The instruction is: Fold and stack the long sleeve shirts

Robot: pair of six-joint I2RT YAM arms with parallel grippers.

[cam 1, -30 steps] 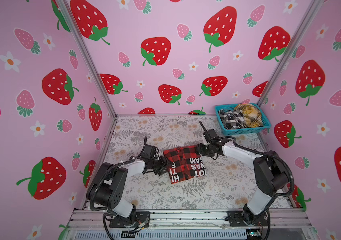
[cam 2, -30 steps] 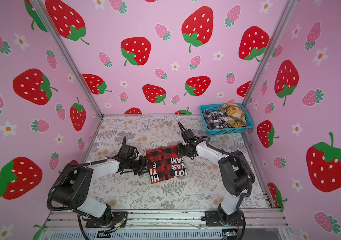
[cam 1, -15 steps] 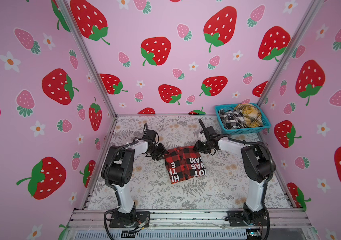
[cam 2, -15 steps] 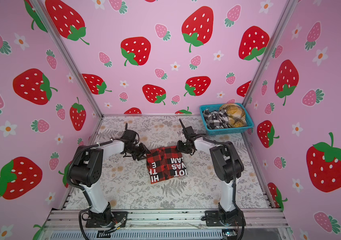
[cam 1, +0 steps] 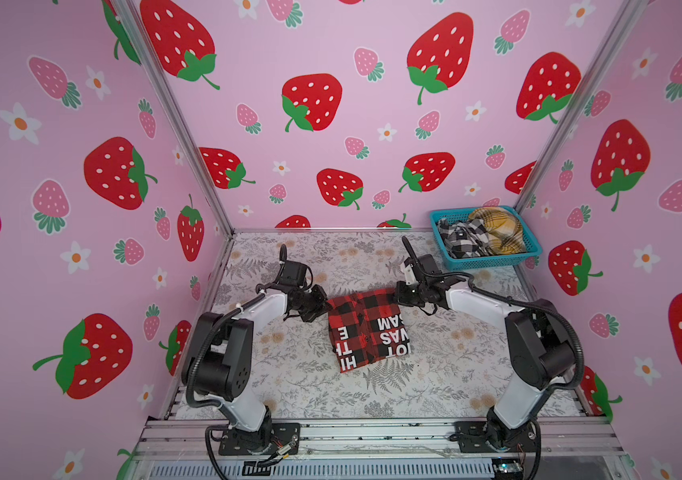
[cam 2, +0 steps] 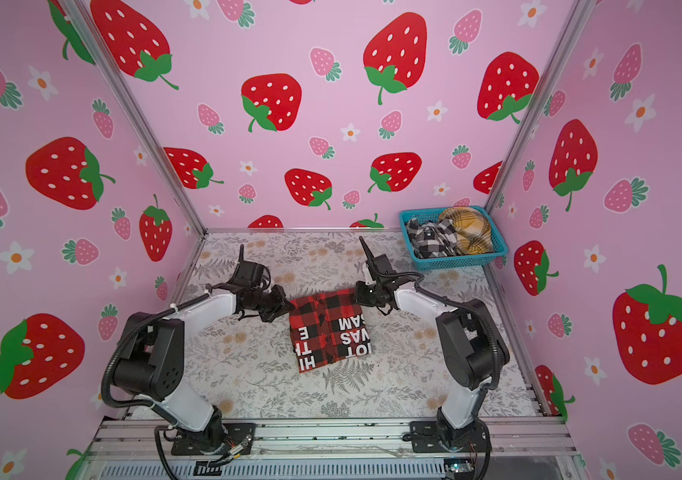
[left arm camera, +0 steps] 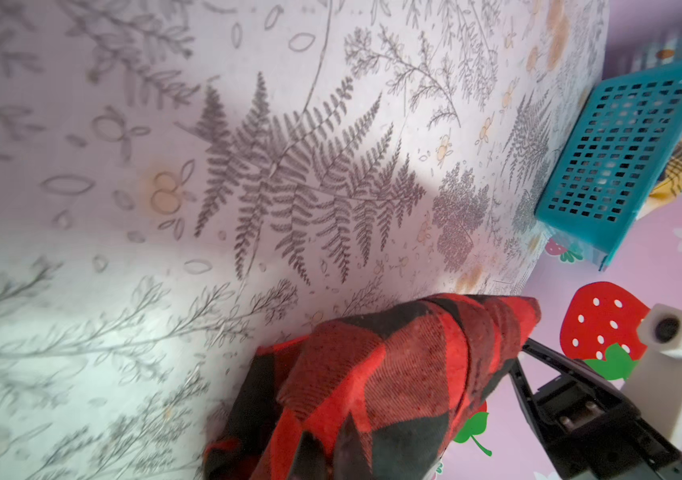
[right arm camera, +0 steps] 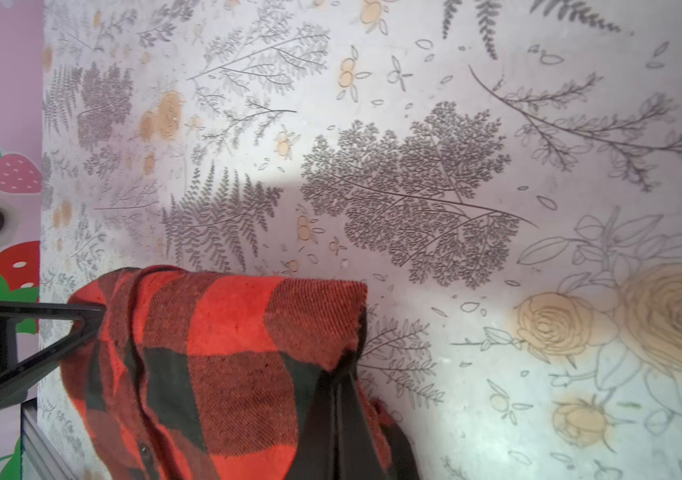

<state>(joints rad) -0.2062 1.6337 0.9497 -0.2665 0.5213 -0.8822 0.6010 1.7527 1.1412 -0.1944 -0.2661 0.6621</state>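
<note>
The red-and-black checked long sleeve shirt [cam 1: 366,328] [cam 2: 329,328] lies folded in the middle of the table, with white letters on its near half. My left gripper [cam 1: 325,305] [cam 2: 287,305] is shut on its far left corner. In the left wrist view the fingertips [left arm camera: 327,453] pinch bunched red cloth [left arm camera: 393,374]. My right gripper [cam 1: 397,293] [cam 2: 358,293] is shut on the far right corner, and its dark fingers [right arm camera: 337,399] clamp the cloth edge [right arm camera: 227,332]. A black-and-white checked shirt [cam 1: 459,239] and a mustard plaid shirt [cam 1: 497,228] lie crumpled in the basket.
A teal mesh basket [cam 1: 484,262] [cam 2: 455,262] [left arm camera: 621,145] stands at the far right corner against the wall. Pink strawberry walls close in the table on three sides. The floral table top [cam 1: 372,395] lies bare in front of the shirt.
The left gripper moved from the shirt's side edge up to its far left corner, and both grippers closed on the cloth. The shirt's far edge now looks slightly bunched between them.
</note>
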